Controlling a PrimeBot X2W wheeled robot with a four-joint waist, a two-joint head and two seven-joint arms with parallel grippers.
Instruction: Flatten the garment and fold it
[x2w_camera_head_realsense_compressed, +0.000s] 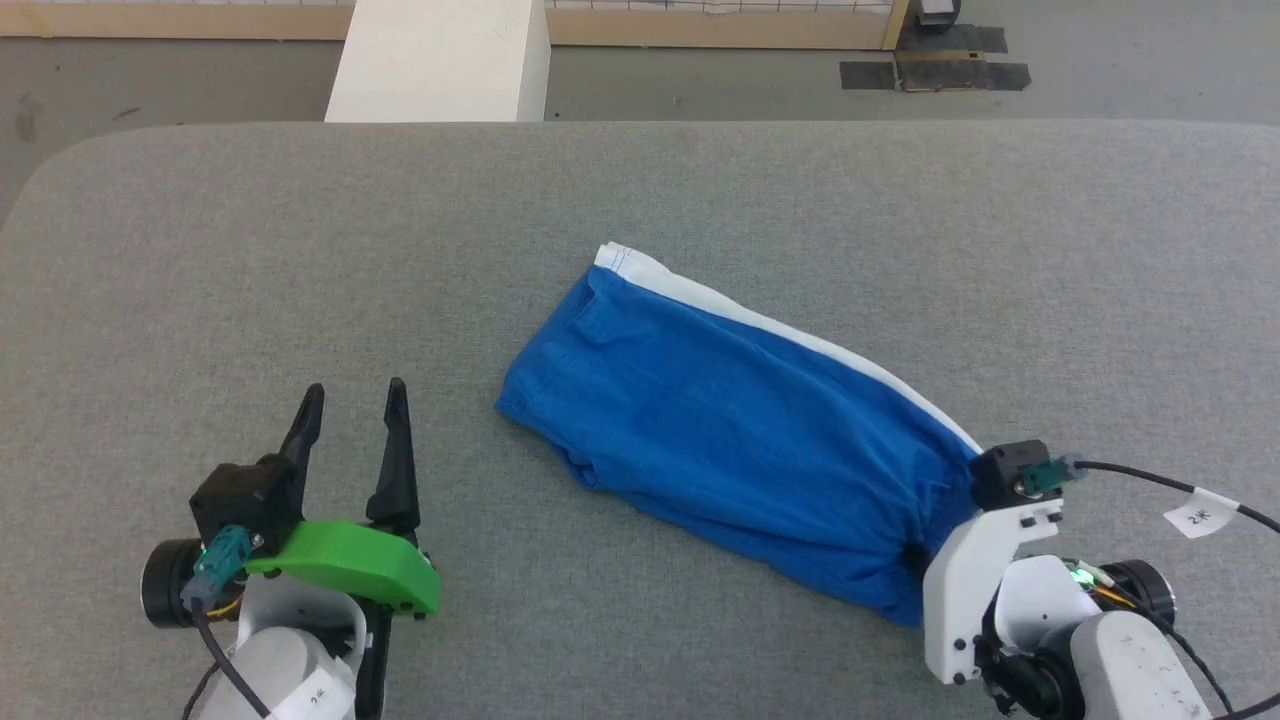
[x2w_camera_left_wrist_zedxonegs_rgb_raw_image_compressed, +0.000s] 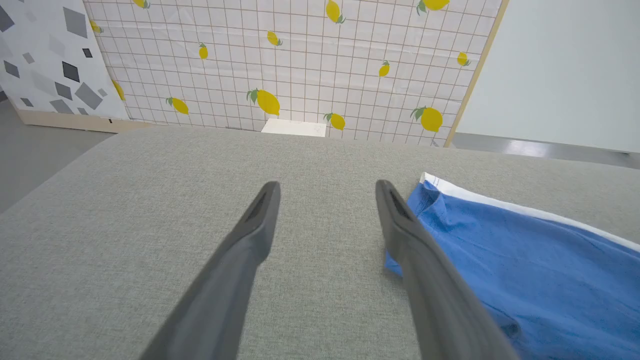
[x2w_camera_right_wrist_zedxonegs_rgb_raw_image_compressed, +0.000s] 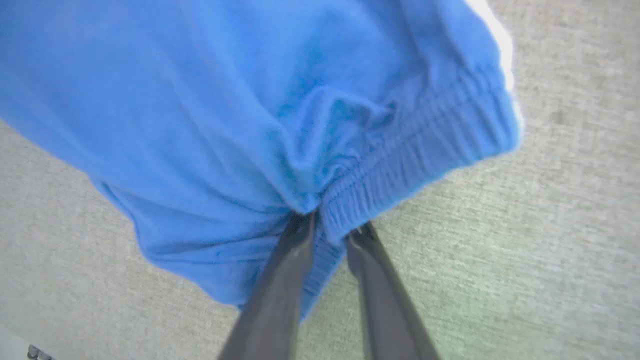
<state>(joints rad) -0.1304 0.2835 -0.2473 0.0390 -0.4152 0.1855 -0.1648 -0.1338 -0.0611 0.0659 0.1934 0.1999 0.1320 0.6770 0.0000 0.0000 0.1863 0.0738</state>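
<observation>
Working on the garment, lying aslant on the table, running from the head view's centre down to 4 o'clock, with the white stripe along the far edge. Pinching the waistband with the right gripper at that 4 o'clock end, fingers closed on a bunch of the gathered elastic, cloth puckering around the tips. Holding the left gripper at 8 o'clock, fingers spread and gripping nothing, near the hem but apart from it; in the left wrist view, seeing that hem just to 3 o'clock of the nearer finger.

Judging the step as flattening: tensioning the cloth from the waistband end, with creases showing mid-panel and near the hem, and no cross fold made yet. Probably calling next for moving the left gripper toward 2 o'clock onto the hem corner, closing there, then drawing the two ends apart to smooth the panel. Needing care against dragging the whole soft garment while gripping it at one point only.
</observation>
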